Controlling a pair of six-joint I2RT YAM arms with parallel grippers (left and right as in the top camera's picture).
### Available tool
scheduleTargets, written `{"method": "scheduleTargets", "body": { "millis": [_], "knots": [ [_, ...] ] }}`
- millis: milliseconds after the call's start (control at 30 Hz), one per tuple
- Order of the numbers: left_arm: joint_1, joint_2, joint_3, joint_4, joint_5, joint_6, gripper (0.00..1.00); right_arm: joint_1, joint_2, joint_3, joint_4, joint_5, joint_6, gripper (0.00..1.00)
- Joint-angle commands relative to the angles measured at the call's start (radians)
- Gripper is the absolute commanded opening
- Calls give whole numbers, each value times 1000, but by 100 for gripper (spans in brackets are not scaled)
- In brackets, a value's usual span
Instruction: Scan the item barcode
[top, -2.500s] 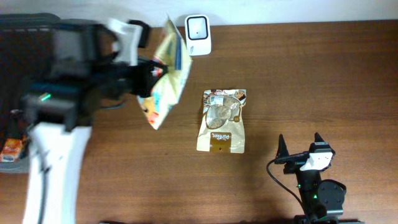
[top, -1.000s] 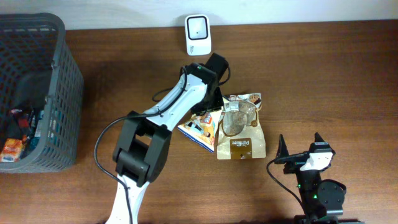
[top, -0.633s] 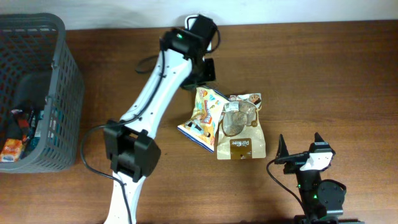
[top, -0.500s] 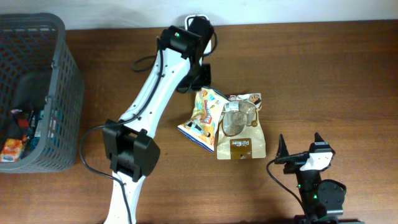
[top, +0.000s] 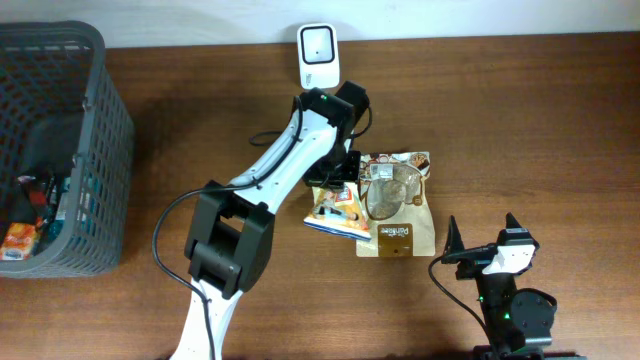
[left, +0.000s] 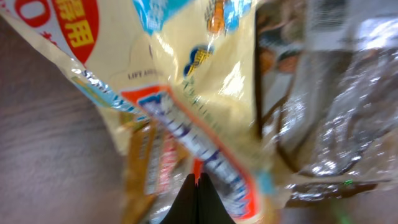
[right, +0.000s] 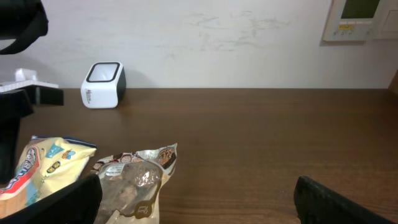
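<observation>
L tool (left: 196, 190) shut, tip against yellow snack bag (top: 338, 207) on table (top: 520, 110). R tool (top: 482, 238) wide open, empty.

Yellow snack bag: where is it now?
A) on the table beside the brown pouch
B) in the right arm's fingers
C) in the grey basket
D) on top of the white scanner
A: the overhead view shows the yellow snack bag lying on the table, right against the brown pouch.
</observation>
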Motion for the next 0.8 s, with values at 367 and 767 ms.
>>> {"method": "scheduleTargets", "body": {
  "millis": [367, 767],
  "knots": [
    [27, 21, 256, -84, 11, 13, 0, 5, -6, -9, -2, 9, -6, 98],
    [-8, 233, 204, -81, -183, -55, 0, 5, -6, -9, -1, 9, -6, 98]
  ]
}}
